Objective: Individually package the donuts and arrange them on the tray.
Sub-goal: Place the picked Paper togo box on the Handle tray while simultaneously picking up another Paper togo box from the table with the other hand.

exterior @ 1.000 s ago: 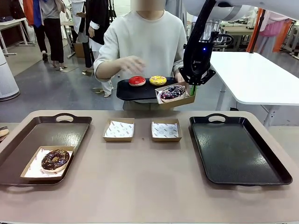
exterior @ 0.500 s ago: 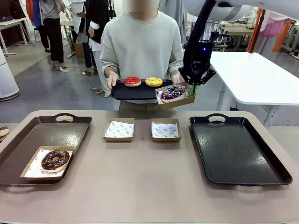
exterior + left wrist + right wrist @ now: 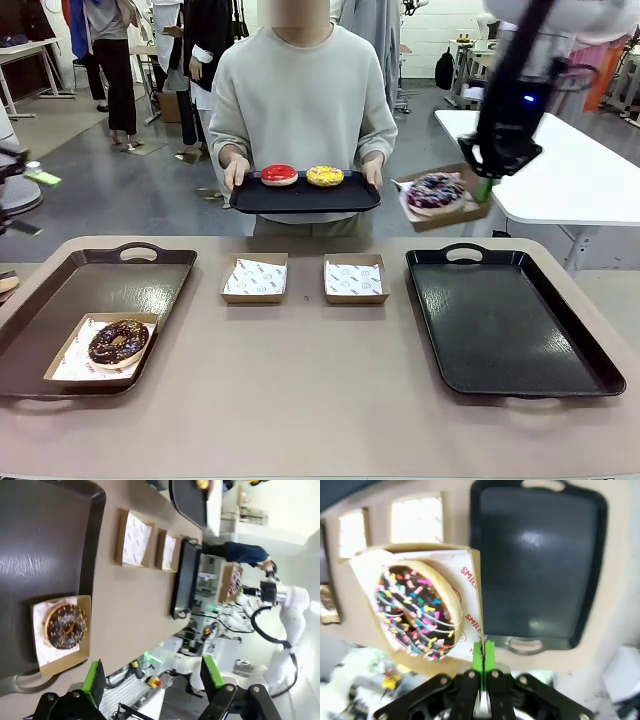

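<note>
My right gripper [image 3: 484,188] is shut on the edge of a cardboard box [image 3: 460,213] that holds the dark purple sprinkled donut [image 3: 435,191], in the air above the far edge of the right black tray [image 3: 510,325]. In the right wrist view the pads [image 3: 483,662] pinch the box wall beside that donut [image 3: 417,611]. A person holds a small black tray [image 3: 305,197] with the red donut [image 3: 279,175] and the yellow donut [image 3: 325,176]. The chocolate donut [image 3: 118,342] lies boxed on the left tray [image 3: 100,285]. My left gripper [image 3: 152,677] hangs open high above that tray.
Two empty paper-lined boxes [image 3: 254,277] [image 3: 355,279] sit side by side at the table's middle, between the trays. The right tray has nothing on it. A white table [image 3: 560,170] stands behind at the right. People stand farther back at the left.
My right arm has carried the boxed purple donut rightward, away from the person's tray to above the right tray's far edge. The person now holds the small tray with both hands.
</note>
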{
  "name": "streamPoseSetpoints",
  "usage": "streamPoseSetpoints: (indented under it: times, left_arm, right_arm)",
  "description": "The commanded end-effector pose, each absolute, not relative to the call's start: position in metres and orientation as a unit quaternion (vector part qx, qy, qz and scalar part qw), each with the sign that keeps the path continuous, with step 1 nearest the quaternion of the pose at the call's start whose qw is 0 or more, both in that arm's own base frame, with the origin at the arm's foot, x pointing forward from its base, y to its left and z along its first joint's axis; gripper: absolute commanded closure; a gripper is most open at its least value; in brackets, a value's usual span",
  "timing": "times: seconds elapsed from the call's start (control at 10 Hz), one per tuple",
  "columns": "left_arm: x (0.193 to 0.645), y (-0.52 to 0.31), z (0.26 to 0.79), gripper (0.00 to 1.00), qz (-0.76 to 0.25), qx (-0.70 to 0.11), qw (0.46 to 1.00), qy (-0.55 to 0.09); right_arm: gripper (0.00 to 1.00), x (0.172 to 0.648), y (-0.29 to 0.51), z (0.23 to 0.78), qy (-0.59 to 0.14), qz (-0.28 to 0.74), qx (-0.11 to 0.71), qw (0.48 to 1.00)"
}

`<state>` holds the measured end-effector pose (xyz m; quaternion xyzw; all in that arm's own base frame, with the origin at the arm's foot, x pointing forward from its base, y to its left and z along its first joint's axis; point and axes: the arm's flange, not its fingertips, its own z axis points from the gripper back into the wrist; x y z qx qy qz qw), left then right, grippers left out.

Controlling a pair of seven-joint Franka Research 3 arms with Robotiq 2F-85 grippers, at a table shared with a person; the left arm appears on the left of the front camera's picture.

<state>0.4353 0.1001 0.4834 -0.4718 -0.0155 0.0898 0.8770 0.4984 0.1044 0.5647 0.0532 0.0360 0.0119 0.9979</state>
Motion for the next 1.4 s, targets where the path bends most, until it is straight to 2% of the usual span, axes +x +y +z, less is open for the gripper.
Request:
streamPoseSetpoints:
  times: [0.0,0.4,0.8,1.2,1.3]
  left_arm:
    - [0.472,0.067,0.492,0.0,0.087,-0.406,0.91,0.012]
    - [0.544,-0.039,0.497,0.0,0.073,-0.27,0.96,-0.009]
    - [0.593,-0.102,0.434,0.0,0.065,-0.14,0.988,-0.014]
    - [0.599,-0.162,0.401,0.0,0.019,-0.058,0.998,-0.024]
    - [0.598,-0.178,0.393,0.0,0.006,-0.041,0.999,-0.028]
  right_arm:
    - [0.99,0.469,0.072,0.526,0.013,0.032,0.076,0.997]
    - [0.99,0.445,0.044,0.482,0.045,0.015,0.107,0.993]
    - [0.99,0.435,0.051,0.437,0.09,0.023,0.122,0.988]
    - [0.99,0.431,0.042,0.409,0.119,-0.003,0.126,0.985]
    - [0.99,0.432,0.048,0.418,0.117,0.006,0.117,0.986]
